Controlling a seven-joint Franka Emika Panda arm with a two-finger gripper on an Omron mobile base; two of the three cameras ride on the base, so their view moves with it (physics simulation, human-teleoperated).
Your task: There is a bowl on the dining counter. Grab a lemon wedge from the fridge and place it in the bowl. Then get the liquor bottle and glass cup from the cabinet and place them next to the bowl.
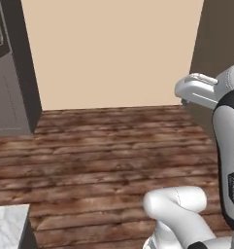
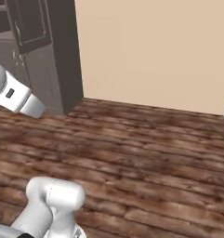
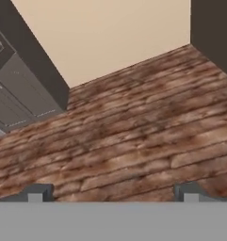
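Observation:
In the hand view my gripper [image 3: 113, 194] is open, its two dark fingertips [image 3: 37, 193] standing far apart with nothing between them, over bare wooden floor [image 3: 133, 127]. The bowl, the lemon wedge, the liquor bottle and the glass cup are out of view. A corner of a white grey-veined marble top [image 1: 9, 223] shows at the lower left of the left base view; I cannot tell whether it is the dining counter. I cannot tell whether the fridge or the cabinet is among the tall units at the sides.
A plain beige wall [image 1: 113, 48] stands ahead beyond open plank floor [image 2: 146, 148]. Dark grey panelled cupboards [image 2: 43, 60] rise at the left, also in the left base view [image 1: 11, 87]. A dark brown upright panel [image 1: 218, 44] closes the right side.

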